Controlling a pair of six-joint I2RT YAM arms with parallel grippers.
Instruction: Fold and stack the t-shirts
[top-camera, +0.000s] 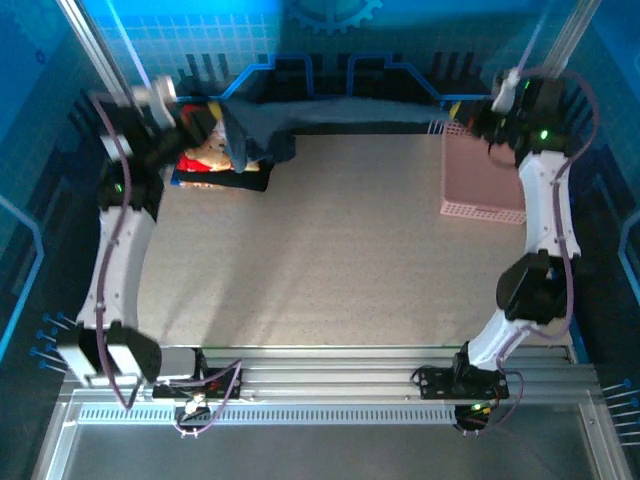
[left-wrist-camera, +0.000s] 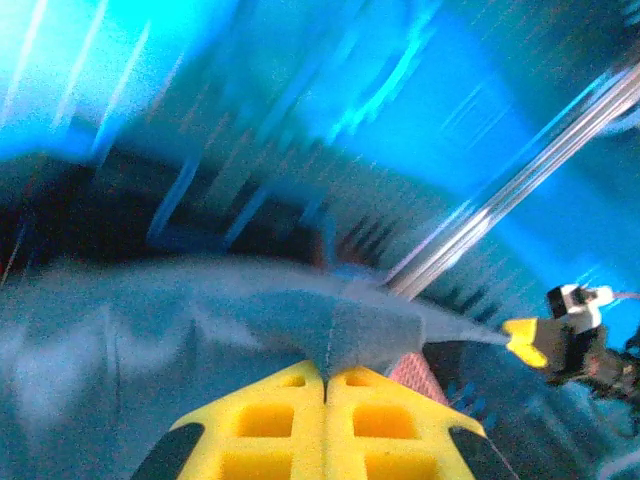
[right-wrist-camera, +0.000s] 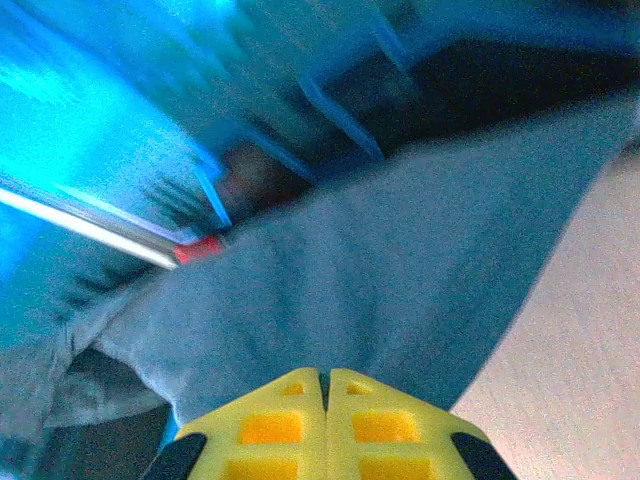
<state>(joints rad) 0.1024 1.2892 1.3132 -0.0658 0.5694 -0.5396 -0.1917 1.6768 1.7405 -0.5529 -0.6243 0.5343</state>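
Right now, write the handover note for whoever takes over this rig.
Hands: the left hand is shut on the slate-blue t-shirt, and the right hand is shut on it too.
Things: that shirt hangs stretched between them along the far edge of the table. The red t-shirt lies on the black t-shirt, far left. The pink basket is far right.
Done: those two look stacked.
Left: fold the slate-blue one and add it on top.

Overhead camera looks down from behind; wrist cameras, close-up, share the shirt.
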